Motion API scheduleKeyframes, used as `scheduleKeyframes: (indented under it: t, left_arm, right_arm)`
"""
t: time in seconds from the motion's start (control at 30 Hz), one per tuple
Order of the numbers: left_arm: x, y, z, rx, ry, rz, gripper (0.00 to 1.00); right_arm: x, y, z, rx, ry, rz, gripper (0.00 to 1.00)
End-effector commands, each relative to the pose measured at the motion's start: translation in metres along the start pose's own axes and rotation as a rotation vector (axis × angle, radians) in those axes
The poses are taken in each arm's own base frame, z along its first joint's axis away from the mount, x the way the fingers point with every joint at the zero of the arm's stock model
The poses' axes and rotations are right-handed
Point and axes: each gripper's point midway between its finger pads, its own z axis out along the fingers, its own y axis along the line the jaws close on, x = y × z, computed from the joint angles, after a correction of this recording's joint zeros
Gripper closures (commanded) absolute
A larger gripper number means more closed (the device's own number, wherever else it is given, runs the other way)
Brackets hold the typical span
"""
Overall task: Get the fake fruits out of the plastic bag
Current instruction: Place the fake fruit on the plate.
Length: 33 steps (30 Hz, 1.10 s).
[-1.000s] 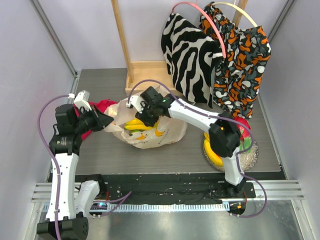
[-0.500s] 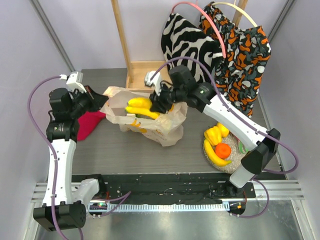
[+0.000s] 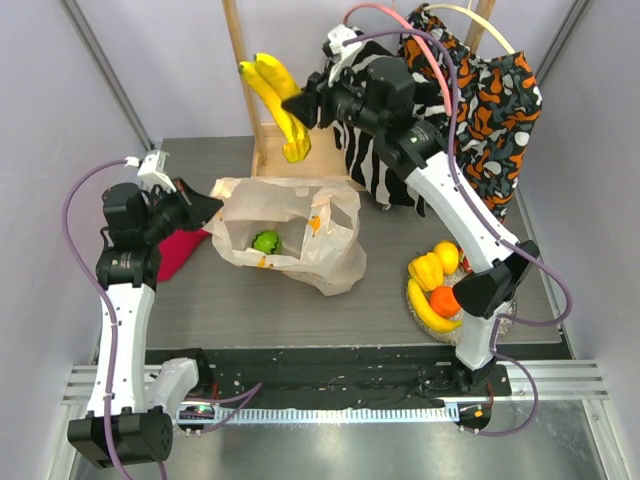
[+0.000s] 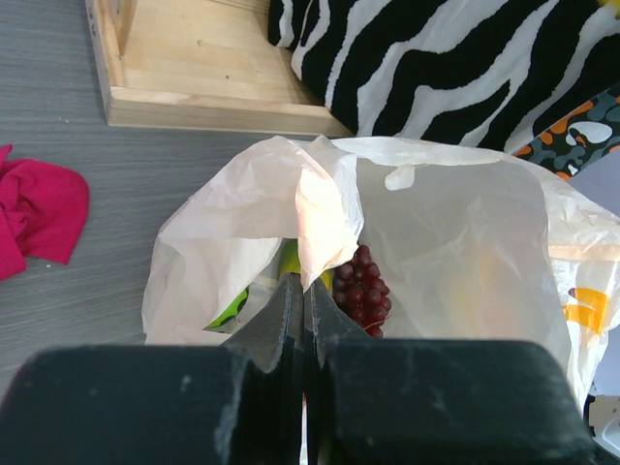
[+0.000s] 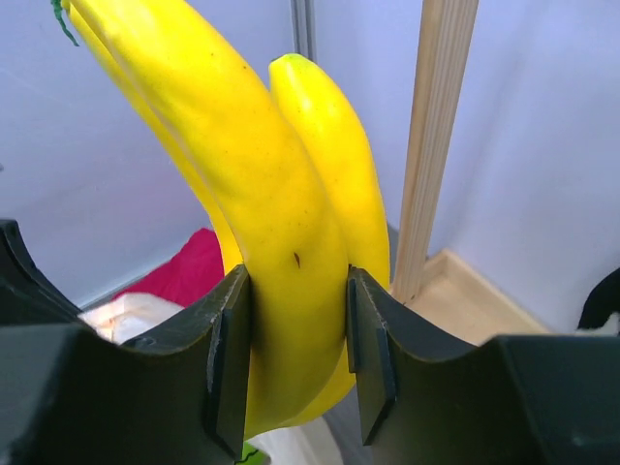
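The right gripper [image 3: 303,108] clamps the bananas [image 3: 272,95], held up clear of the plastic bag [image 3: 320,245], whose rim the left gripper [image 3: 207,208] pinches. I'd carry them across to the plate [image 3: 503,312] slowly, grip firm, since they look slick.

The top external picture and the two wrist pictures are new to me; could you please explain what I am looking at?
Two robot arms are bolted at the near edge of a table. The top picture looks down from above and behind them. Each of the other two comes from a camera on one wrist, with that arm's own black fingers in view. The left gripper is shut on the rim of the plastic bag, holding it open. Inside lie a green fruit and a purple grape bunch. The right gripper is raised high, shut on yellow bananas. Also on the table are a red cloth, a wooden stand and a glittery plate bearing an orange, a banana and other yellow fruits. Patterned cloths hang behind.
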Motion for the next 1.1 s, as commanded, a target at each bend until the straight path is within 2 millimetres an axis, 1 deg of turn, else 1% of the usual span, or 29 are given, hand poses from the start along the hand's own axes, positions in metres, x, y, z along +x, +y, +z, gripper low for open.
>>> scheduleKeyframes:
  t: [0.0,0.03,0.07,0.1,0.13,0.17,0.2,0.23,0.27,0.3,0.33,0.37,0.4,0.43,0.47,0.5,0.53,0.57,0.6,0.63,0.67,0.7,0.73,0.8,0.87,0.93,0.97,1.07]
  left_arm:
    - [-0.010,-0.009,-0.006,0.020,-0.063,0.034,1.00]
    - [-0.008,-0.008,-0.007,0.016,-0.062,0.034,1.00]
    - [-0.007,-0.007,-0.007,0.013,-0.062,0.033,1.00]
    - [-0.006,-0.007,-0.007,0.012,-0.061,0.032,1.00]
    - [-0.006,-0.006,-0.007,0.012,-0.063,0.032,1.00]
    - [-0.003,-0.003,-0.005,0.006,-0.057,0.026,1.00]
    - [-0.004,-0.003,-0.006,0.004,-0.062,0.029,1.00]
    - [-0.004,-0.003,-0.006,0.003,-0.065,0.030,1.00]
    - [-0.003,0.000,-0.004,-0.003,-0.064,0.029,1.00]
    - [-0.002,0.001,-0.004,-0.009,-0.065,0.032,1.00]
    - [-0.003,0.002,-0.003,-0.012,-0.070,0.034,1.00]
    - [-0.003,0.003,-0.003,-0.015,-0.072,0.032,1.00]
    - [-0.004,0.004,-0.003,-0.019,-0.073,0.034,1.00]
    - [-0.004,0.004,-0.002,-0.017,-0.074,0.033,1.00]
    - [-0.004,0.004,-0.002,-0.015,-0.076,0.033,1.00]
    - [-0.004,0.005,0.000,-0.014,-0.073,0.031,1.00]
    - [-0.005,0.004,0.000,-0.010,-0.078,0.036,1.00]
    - [-0.005,0.005,0.001,-0.009,-0.076,0.035,1.00]
    - [-0.004,0.007,0.003,-0.010,-0.070,0.031,1.00]
    - [-0.005,0.006,0.004,-0.005,-0.067,0.031,1.00]
    - [-0.004,0.006,0.005,-0.003,-0.064,0.028,1.00]
    - [-0.005,0.005,0.006,0.002,-0.063,0.027,1.00]
    - [-0.005,0.006,0.007,0.001,-0.061,0.026,1.00]
    - [-0.008,0.004,0.006,0.004,-0.069,0.031,1.00]
    - [-0.007,0.005,0.008,0.006,-0.065,0.025,1.00]
    - [-0.004,0.007,0.010,0.008,-0.053,0.016,1.00]
    - [-0.003,0.006,0.010,0.014,-0.049,0.014,1.00]
    - [-0.005,0.005,0.011,0.019,-0.047,0.009,1.00]
  right_arm:
    - [-0.111,0.021,-0.051,-0.014,-0.206,-0.176,0.88]
    - [-0.116,0.020,-0.066,-0.001,-0.194,-0.258,0.88]
    - [-0.093,0.007,-0.075,0.034,-0.102,-0.265,0.89]
    - [-0.087,-0.001,-0.088,0.074,-0.065,-0.278,0.89]
    - [-0.101,0.002,-0.123,0.103,-0.072,-0.306,0.91]
    - [-0.057,-0.017,-0.135,0.145,0.078,-0.331,0.91]
    - [-0.047,-0.021,-0.155,0.177,0.129,-0.361,0.92]
    - [-0.026,-0.019,-0.185,0.197,0.193,-0.376,0.92]
    - [-0.002,-0.023,-0.211,0.216,0.300,-0.440,0.92]
    - [0.015,-0.026,-0.232,0.241,0.362,-0.471,0.92]
    - [0.046,-0.027,-0.263,0.277,0.447,-0.488,0.93]
    - [0.068,-0.032,-0.284,0.320,0.526,-0.491,0.96]
    - [0.083,-0.054,-0.312,0.463,0.614,-0.501,0.98]
    - [0.120,-0.058,-0.330,0.472,0.722,-0.491,0.99]
    - [0.130,-0.055,-0.355,0.506,0.756,-0.485,0.99]
    - [0.140,-0.056,-0.368,0.527,0.787,-0.477,0.99]
    - [0.163,-0.055,-0.381,0.529,0.847,-0.454,0.99]
    - [0.172,-0.048,-0.397,0.535,0.873,-0.444,0.98]
    - [0.181,-0.051,-0.408,0.593,0.906,-0.411,0.99]
    - [0.202,-0.050,-0.419,0.602,0.973,-0.394,0.99]
    - [0.213,-0.049,-0.432,0.626,1.024,-0.377,0.99]
    - [0.217,-0.049,-0.441,0.668,1.034,-0.365,0.99]
    - [0.222,-0.053,-0.454,0.770,1.052,-0.332,0.99]
    - [0.220,-0.056,-0.468,0.856,1.033,-0.306,0.99]
    - [0.216,-0.065,-0.488,1.031,1.020,-0.260,0.99]
    - [0.219,-0.066,-0.499,1.120,1.006,-0.189,0.99]
    - [0.220,-0.067,-0.508,1.184,1.007,-0.147,0.99]
    - [0.232,-0.071,-0.518,1.285,1.019,-0.032,0.99]
